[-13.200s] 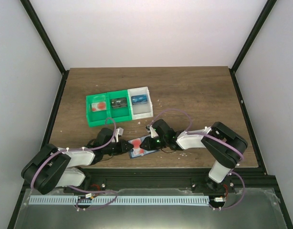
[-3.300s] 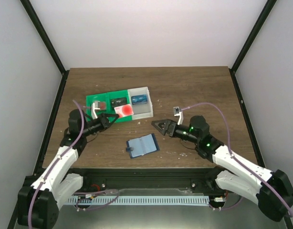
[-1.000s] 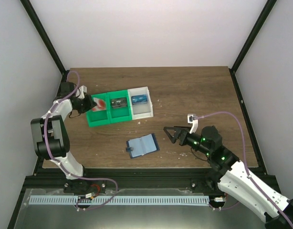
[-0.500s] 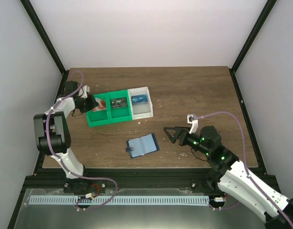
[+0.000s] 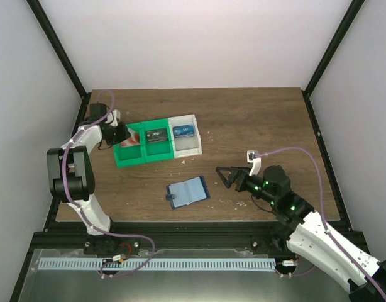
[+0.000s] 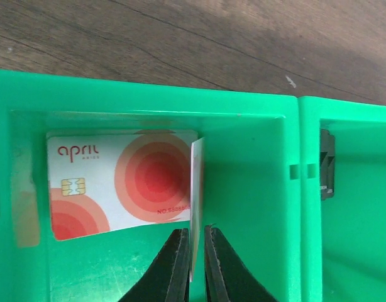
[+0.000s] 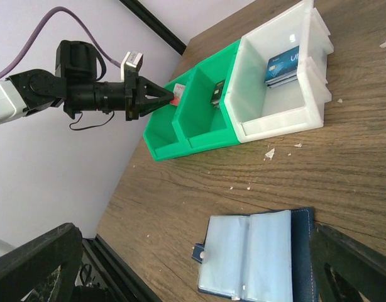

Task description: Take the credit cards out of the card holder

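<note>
The blue card holder (image 5: pixel 188 191) lies open and flat on the table, and its clear pockets (image 7: pixel 256 251) show no cards. My left gripper (image 6: pixel 197 231) reaches into the tray's left green compartment. A credit card (image 6: pixel 196 189) stands edge-on between its jaws, against the left finger, with a sliver of gap at the right one. Under it a red-and-white card (image 6: pixel 117 182) lies flat. A dark card (image 5: pixel 156 134) sits in the middle compartment and a blue card (image 5: pixel 184 131) in the white one. My right gripper (image 5: pixel 223 177) hovers open to the right of the holder.
The green-and-white three-compartment tray (image 5: pixel 127 160) stands at the back left of the wooden table. Small white crumbs (image 7: pixel 269 153) dot the wood between tray and holder. The left arm stretches along the table's left edge (image 5: pixel 80 157).
My left gripper has moved left from the holder into the green compartment with the card, and its jaws have eased slightly apart. The right arm has risen away from the holder and opened its jaws; the holder has not moved.
</note>
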Action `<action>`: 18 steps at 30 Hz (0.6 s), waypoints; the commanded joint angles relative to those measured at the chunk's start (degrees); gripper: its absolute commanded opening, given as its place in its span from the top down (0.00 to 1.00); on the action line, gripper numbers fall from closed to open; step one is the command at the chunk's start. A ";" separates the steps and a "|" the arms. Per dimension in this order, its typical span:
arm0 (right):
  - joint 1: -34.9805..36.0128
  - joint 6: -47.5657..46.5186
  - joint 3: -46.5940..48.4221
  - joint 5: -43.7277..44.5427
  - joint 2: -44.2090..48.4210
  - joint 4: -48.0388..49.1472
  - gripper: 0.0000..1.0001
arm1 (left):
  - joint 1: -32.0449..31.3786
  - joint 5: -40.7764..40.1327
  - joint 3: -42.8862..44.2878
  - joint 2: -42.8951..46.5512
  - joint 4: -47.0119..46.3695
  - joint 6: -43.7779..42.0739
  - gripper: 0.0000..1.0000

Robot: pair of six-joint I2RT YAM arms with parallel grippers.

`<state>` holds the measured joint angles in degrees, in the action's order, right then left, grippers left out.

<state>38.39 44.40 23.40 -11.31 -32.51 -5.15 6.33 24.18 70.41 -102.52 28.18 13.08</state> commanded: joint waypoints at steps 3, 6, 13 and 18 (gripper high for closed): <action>-0.07 -0.90 0.15 0.94 0.78 -0.65 0.00 | -0.11 -5.62 1.58 2.34 0.36 0.02 0.87; -0.06 -1.37 0.55 -0.18 0.65 -0.87 0.00 | -0.16 -8.52 0.95 3.78 -0.78 1.05 0.81; -0.01 -1.25 0.35 -0.57 0.78 -1.18 0.00 | -0.17 -13.34 -1.59 9.88 -4.92 5.61 0.73; -0.07 -0.85 0.50 -1.12 -0.87 -2.08 0.00 | -0.30 -13.72 -4.39 16.78 -6.83 9.21 0.68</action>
<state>38.39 43.97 23.40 -12.01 -32.49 -5.41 6.33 11.66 68.12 -90.65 24.38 18.65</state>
